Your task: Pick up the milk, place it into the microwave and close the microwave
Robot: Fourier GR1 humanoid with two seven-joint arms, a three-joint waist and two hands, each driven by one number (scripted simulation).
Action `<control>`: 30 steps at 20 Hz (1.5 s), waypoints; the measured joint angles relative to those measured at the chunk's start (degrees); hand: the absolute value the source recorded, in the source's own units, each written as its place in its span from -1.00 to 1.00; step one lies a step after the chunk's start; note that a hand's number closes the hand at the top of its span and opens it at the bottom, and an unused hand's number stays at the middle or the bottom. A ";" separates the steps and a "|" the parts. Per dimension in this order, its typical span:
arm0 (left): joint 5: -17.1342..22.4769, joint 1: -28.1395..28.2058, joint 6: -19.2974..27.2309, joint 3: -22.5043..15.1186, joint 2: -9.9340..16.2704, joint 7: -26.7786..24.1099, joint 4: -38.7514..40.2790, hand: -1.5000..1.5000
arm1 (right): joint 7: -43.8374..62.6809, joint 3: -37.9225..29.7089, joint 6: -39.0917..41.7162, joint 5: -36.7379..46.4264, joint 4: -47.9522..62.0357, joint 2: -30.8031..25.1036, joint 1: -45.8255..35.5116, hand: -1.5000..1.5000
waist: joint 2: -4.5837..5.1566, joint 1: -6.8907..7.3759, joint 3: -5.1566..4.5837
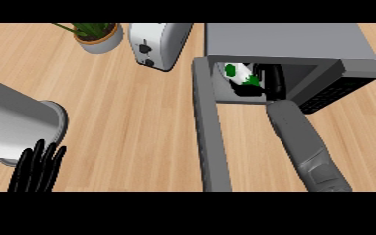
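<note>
The grey microwave (pixel 294 42) stands at the back right with its door (pixel 209 129) swung open toward me on the left side. Inside its cavity the white and green milk carton (pixel 238 74) lies tilted. My right hand (pixel 270 79) reaches into the cavity from the right forearm, black fingers curled round the carton's right side. My left hand (pixel 37 172) rests at the lower left edge, fingers straight and pointing up, holding nothing.
A white toaster (pixel 158 45) stands left of the microwave at the back. A potted plant (pixel 98 36) sits at the back left. The microwave's dark control panel (pixel 334 92) faces right of the cavity. Bare wooden counter (pixel 132 119) lies in the middle.
</note>
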 measured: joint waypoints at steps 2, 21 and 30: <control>0.04 -0.92 -0.98 0.47 -0.03 -1.37 1.98 -1.00 | 0.37 -0.59 -1.44 0.80 3.71 -1.12 -2.80 1.00 | 0.24 0.50 0.00; -6.95 -7.20 1.87 -0.40 0.80 1.94 4.58 -1.00 | 5.51 -0.19 -18.27 7.93 19.90 -8.05 -14.73 -1.00 | 2.13 4.25 0.17; -8.31 -7.87 1.25 -1.56 0.49 0.94 5.90 -1.00 | 4.24 -0.04 -13.56 8.38 21.34 -7.39 -15.71 -1.00 | 2.37 4.84 0.25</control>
